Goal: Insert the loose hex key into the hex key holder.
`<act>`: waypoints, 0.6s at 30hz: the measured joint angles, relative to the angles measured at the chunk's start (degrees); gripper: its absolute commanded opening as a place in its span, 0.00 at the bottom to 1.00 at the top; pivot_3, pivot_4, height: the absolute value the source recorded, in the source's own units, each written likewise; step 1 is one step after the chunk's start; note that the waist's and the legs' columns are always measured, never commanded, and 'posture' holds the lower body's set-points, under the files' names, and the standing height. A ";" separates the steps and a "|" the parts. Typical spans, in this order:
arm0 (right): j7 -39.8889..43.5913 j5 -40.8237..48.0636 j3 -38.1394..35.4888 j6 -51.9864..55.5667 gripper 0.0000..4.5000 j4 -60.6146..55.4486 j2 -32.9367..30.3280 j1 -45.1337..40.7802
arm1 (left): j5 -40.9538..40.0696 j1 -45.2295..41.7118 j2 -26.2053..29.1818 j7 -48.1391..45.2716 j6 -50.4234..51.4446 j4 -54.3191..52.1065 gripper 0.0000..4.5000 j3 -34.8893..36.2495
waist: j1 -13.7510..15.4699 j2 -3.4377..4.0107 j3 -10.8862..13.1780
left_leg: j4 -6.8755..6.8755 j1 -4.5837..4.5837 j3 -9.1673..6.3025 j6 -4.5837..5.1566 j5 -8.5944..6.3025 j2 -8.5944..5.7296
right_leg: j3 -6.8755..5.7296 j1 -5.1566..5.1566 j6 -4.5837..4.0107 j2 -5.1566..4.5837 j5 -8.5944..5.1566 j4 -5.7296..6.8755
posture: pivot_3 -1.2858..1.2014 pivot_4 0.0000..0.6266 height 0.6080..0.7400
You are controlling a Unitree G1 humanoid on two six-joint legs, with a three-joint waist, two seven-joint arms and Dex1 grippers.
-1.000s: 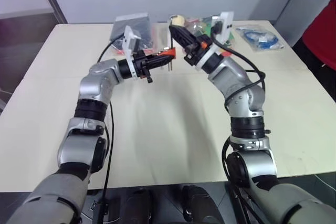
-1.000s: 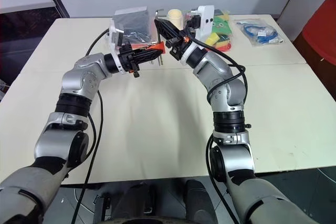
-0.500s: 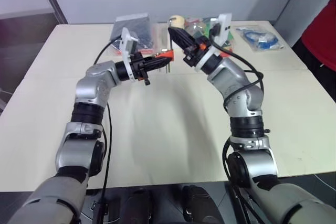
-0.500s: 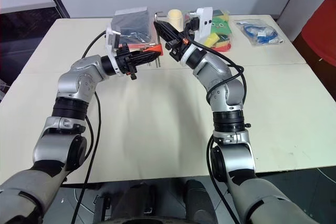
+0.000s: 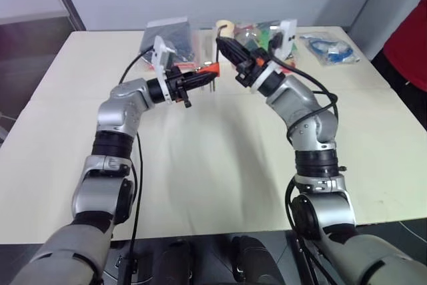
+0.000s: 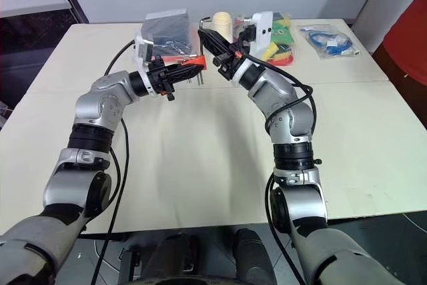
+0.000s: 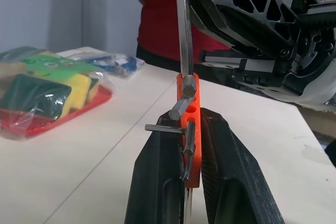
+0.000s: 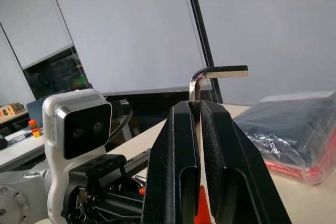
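Note:
My left gripper (image 7: 186, 125) is shut on the hex key holder (image 7: 190, 109), an orange block with short grey keys sticking out. It holds it above the far middle of the table (image 6: 200, 158). My right gripper (image 8: 195, 107) is shut on the loose hex key (image 8: 201, 78), just below its bend, with the short leg pointing sideways. In the left wrist view the loose hex key (image 7: 182, 30) comes straight down, and its long leg's end meets the top of the holder. The two grippers, left (image 6: 190, 68) and right (image 6: 207, 35), stand close together.
At the table's far edge lie a dark red-edged bag (image 6: 167, 28), a cream roll (image 6: 222, 21), a bag of green and yellow items (image 6: 280, 39) and a bag with a blue cable (image 6: 327, 41). A person in red (image 6: 408, 28) stands at the right.

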 measured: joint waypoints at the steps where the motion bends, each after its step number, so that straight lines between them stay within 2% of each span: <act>1: 0.09 0.00 0.14 0.14 0.00 -0.17 -0.12 0.15 | 0.02 0.00 -0.06 -0.14 0.01 0.02 0.00 -0.05 | 0.00 0.00 0.00 | 0.00 0.00 0.00 0.00 0.00 0.00 | 0.00 0.00 0.00 0.00 0.00 0.01 | 0.52 0.24 1.00; 18: 1.29 0.09 1.33 3.42 0.00 -1.00 -2.00 0.48 | 0.11 0.01 0.05 -0.60 0.38 0.00 0.00 -0.47 | 0.02 0.00 0.00 | 0.04 0.04 0.00 0.01 0.00 0.00 | 0.00 -0.01 0.00 0.00 0.00 0.15 | 0.52 0.24 1.00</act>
